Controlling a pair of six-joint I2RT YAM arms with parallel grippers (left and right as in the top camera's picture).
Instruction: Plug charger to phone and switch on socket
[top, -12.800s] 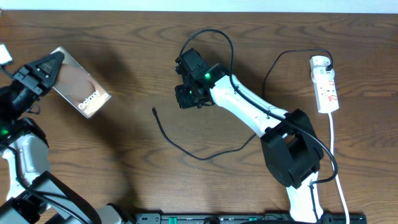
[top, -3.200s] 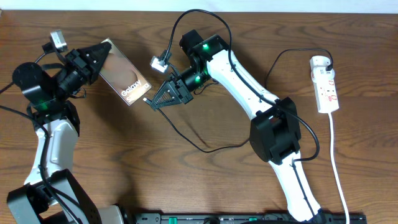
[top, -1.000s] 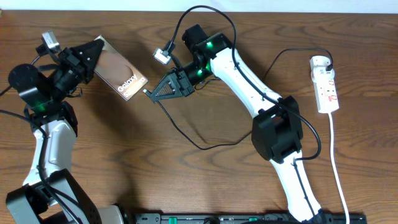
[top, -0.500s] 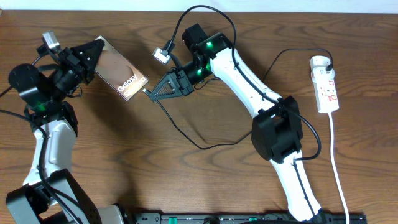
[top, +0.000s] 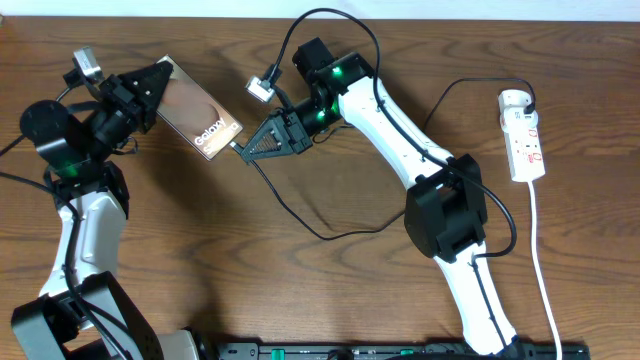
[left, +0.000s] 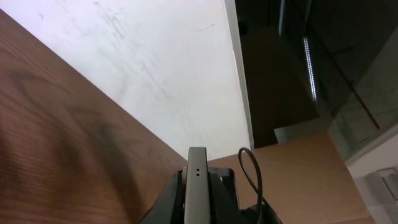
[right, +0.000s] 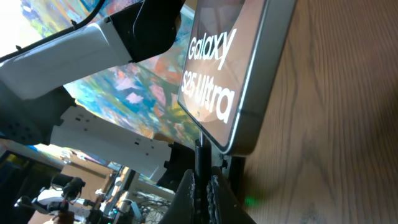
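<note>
Dark wood bench (top: 150, 250) filled the overhead view, and the action sat at its far left. The left end effector (top: 150, 78) was clamped on the phone (top: 195, 105) at the end away from the "Galaxy" lettering. Against half a second earlier, that phone had nudged a touch toward the right arm, and the gap at its lettered end had all but closed. The right end effector (top: 243, 150) was pinched narrow on the charger (top: 300, 225) just behind its plug tip (right: 200, 149). In the right wrist view that tip stood right at the phone's bottom edge, lined up with it. Whether it had seated in the port could not be told. My read: insertion was at the contact stage, with a short push left.

The count: one phone, held clear of the bench. One charger, its cable looping from the phone's lettered end across to the far right. One socket (top: 525, 140), well apart from the phone, with one white adapter (top: 515, 100) at its far end, switch untouched. Two end effectors, both occupied.
</note>
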